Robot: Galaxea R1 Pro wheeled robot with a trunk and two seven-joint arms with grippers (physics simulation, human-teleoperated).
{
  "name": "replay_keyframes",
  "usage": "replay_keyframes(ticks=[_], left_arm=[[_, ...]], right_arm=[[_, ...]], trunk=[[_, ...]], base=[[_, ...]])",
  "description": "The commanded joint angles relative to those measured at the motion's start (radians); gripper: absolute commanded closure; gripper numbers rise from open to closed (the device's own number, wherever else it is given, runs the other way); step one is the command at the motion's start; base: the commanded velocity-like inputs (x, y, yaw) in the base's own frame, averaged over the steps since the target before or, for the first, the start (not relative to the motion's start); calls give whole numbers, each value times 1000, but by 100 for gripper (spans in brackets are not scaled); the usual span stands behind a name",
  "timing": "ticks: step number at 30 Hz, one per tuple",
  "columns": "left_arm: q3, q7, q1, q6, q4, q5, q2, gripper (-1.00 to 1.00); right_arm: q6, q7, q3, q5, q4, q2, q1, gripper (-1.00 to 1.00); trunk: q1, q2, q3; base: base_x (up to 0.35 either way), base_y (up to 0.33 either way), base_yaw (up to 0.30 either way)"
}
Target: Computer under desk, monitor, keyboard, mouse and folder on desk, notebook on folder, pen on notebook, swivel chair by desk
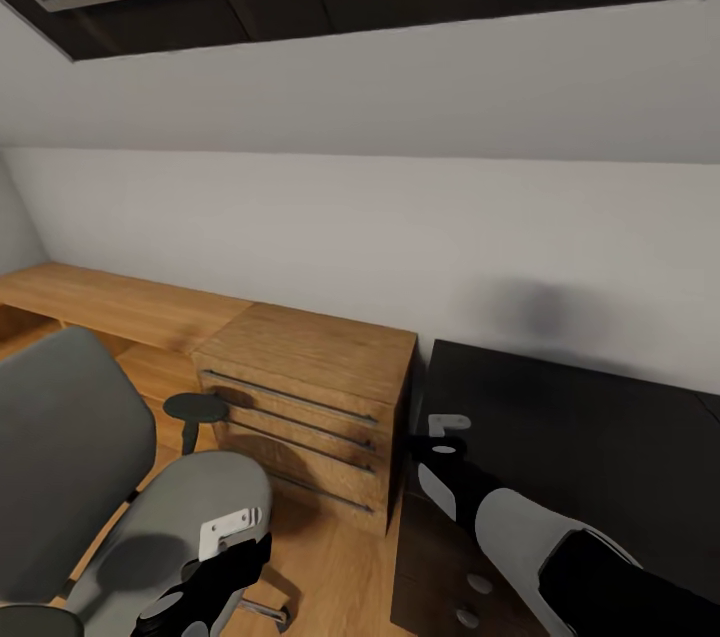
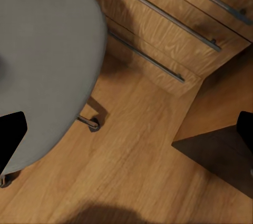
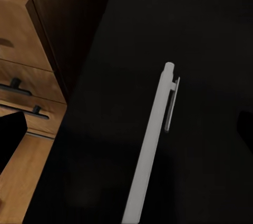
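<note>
Pen (image 3: 150,150) lies flat on the black tabletop (image 1: 590,437), near the end of the desk that butts against the oak drawer cabinet (image 1: 310,407); in the right wrist view its clip end points away from the camera. Right gripper (image 1: 445,437) hangs over that same end of the tabletop, jaws spread, nothing between them. Left gripper (image 1: 235,532) hovers over the grey seat of the swivel chair (image 1: 150,537), also spread and empty, with wood floor (image 2: 132,166) and the chair's castor (image 2: 94,124) below it. Judgement on handling: the pen looks light, rigid and slim, with a smooth round barrel, so it would likely roll or skid on the glossy surface if nudged from one side. Best hold appears to be across the barrel at mid-length, just below the clip, jaws closing square to its long axis; little squeeze should be needed. Folder, notebook and monitor not visible from here.
</note>
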Motion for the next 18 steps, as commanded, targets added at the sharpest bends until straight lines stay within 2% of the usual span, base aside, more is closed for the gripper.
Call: replay_keyframes(ticks=[1, 10, 18], left_arm=[[-2, 10, 0, 1, -2, 10, 1, -100], [-2, 10, 0, 1, -2, 10, 1, -100], [-2, 10, 0, 1, -2, 10, 1, -100]], right_arm=[[6, -7, 9, -5, -2, 0, -1, -100], [7, -8, 9, -7, -2, -1, -2, -100], [8, -9, 8, -8, -1, -2, -2, -100]], trunk=[[4, -8, -4], [39, -71, -32], [39, -71, -32]], base=[[0, 0, 0], [0, 0, 0], [0, 0, 0]])
